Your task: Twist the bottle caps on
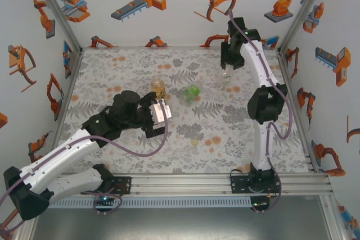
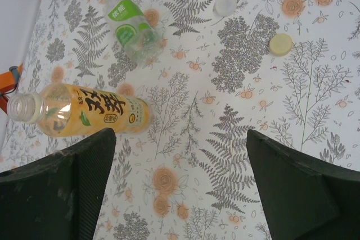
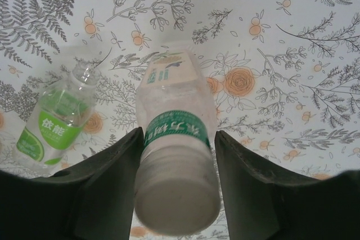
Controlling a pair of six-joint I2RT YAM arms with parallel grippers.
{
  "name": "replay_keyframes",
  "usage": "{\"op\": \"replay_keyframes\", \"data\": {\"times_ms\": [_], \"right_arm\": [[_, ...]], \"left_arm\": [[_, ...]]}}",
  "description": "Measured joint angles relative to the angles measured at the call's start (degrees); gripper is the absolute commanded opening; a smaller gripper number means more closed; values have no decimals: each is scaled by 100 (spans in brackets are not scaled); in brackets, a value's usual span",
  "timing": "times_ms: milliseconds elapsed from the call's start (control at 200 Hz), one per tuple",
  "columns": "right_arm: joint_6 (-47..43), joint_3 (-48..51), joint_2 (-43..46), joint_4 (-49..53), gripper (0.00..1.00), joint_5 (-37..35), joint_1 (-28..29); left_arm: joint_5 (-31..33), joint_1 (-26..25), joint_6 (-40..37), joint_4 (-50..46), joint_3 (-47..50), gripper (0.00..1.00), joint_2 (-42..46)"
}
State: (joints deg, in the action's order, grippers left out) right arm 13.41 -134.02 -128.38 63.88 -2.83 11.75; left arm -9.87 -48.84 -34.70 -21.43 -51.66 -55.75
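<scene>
Fingers (image 3: 112,189) of the right claw (image 3: 178,139) pinch the clear bottle (image 3: 175,111) above the worktop (image 1: 112,66), while the spread left claw (image 2: 179,150) hovers over the lying amber bottle (image 2: 90,113), green bottle (image 2: 132,26), whitish cap (image 2: 225,5) and yellowish cap (image 2: 280,44).

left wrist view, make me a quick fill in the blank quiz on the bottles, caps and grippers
1. The amber bottle lies on its ___, with no cap on its neck.
2. Near the whitish cap lies a second cap, coloured ___.
3. The left gripper is ___ and holds nothing.
4. The right gripper holds the clear bottle, which has a ___ band around it.

Missing words: side; yellowish; open; green
</scene>
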Motion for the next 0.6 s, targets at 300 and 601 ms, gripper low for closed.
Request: {"op": "replay_keyframes", "data": {"times_ms": [300,601], "right_arm": [[0,-289,-52,195,58,17,0],[2,-380,389,306,59,-22,11]], "left_arm": [[0,-26,0,0,0,90,0],[2,-26,2,0,0,90,0]]}}
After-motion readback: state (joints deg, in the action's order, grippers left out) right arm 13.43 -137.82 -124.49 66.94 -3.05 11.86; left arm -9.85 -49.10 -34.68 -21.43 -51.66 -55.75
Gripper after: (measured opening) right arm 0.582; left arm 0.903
